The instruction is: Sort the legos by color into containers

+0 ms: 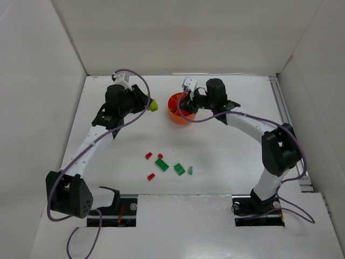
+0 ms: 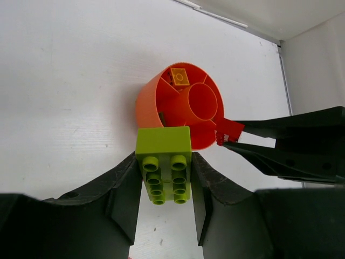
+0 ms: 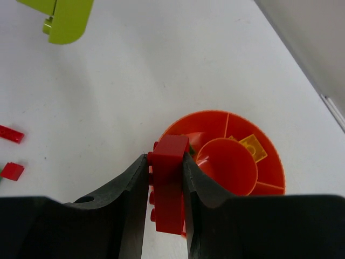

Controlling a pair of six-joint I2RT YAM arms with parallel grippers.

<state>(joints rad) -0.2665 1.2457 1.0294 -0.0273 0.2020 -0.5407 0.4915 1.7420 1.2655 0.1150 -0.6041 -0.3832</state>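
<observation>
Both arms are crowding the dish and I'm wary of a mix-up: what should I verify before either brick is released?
1. Grip of left gripper on lime brick: ok, clamped.
2. Grip of right gripper on red brick: ok, clamped.
3. Red brick over orange dish: ok, above its rim.
4. Compartment under the red brick holds no other color: cannot tell, hidden.
5. Lime brick over the dish: not ok, beside it.
6. Yellow brick clear of the drop spot: ok, across the dish.
</observation>
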